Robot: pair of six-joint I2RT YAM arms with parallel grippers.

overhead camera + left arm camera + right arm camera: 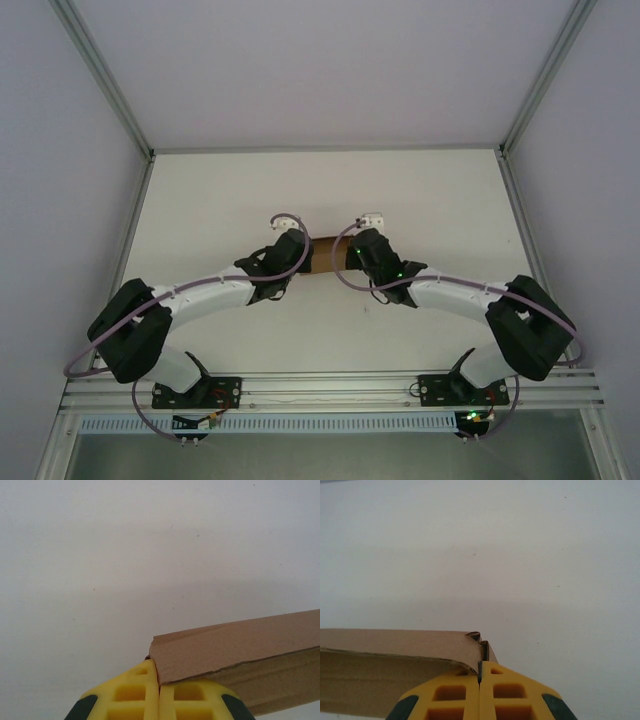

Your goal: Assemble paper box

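Centre frame from overhead, the left gripper [159,684] and right gripper [479,673] pinch shut on opposite ends of the paper box [323,256], where any uneven pull could tear a thin cardboard edge or slip it free.

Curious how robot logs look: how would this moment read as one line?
left gripper: jaws shut on paper box end | right gripper: jaws shut on other end
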